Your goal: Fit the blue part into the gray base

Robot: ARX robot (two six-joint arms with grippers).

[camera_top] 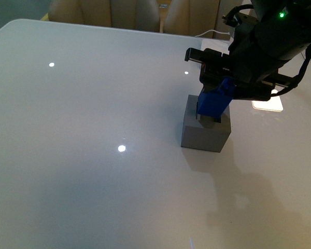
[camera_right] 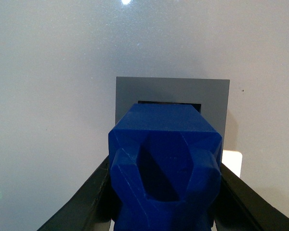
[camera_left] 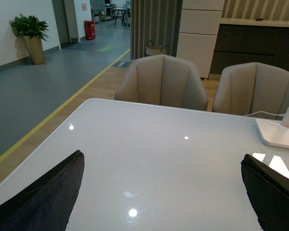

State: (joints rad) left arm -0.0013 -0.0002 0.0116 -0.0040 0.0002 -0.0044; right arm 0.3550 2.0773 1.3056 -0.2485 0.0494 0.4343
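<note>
Tabletop (camera_top: 93,155) gloss is broken by the gray base (camera_top: 205,132), which is set flat toward the right side so that its square hole (camera_right: 169,103) faces upward. The left gripper (camera_left: 164,192) is held clear of the work, its fingers wide apart with nothing between them. The right gripper (camera_top: 216,101) is clamped on the blue part (camera_right: 164,159), which is held tilted over the hole for lining up. Whether its lower end has entered cannot be told.
</note>
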